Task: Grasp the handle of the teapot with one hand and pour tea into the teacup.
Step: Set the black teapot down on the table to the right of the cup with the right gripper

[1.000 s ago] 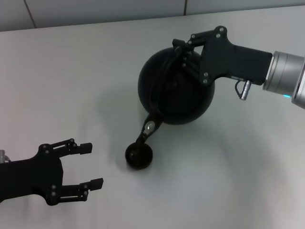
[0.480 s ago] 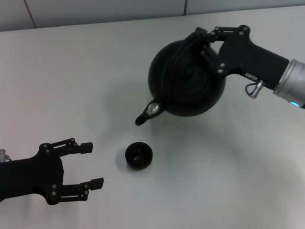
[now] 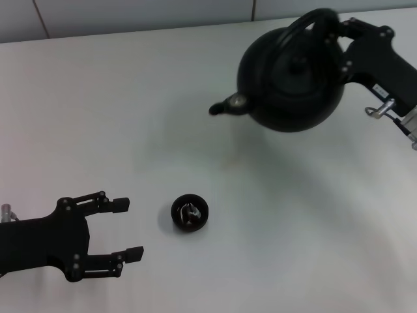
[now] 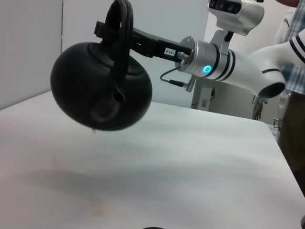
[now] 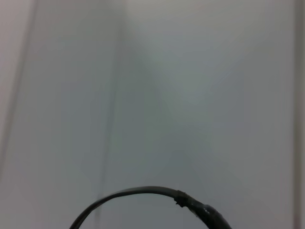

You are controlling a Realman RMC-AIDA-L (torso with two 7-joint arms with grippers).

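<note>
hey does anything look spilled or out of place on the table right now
Nothing looks spilled or damaged. The right tool holds the teapot by its handle, lifted off the table and well away from the teacup. A faint brownish mark on the tabletop could be a stain.

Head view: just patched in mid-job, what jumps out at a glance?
The big black teapot hangs in the air over the table's far right, the right gripper shut on its arched handle and its spout pointing toward the robot's left. The small teacup sits alone near the table's middle, well clear of the spout. The left gripper waits open, low on the near left side.
</note>
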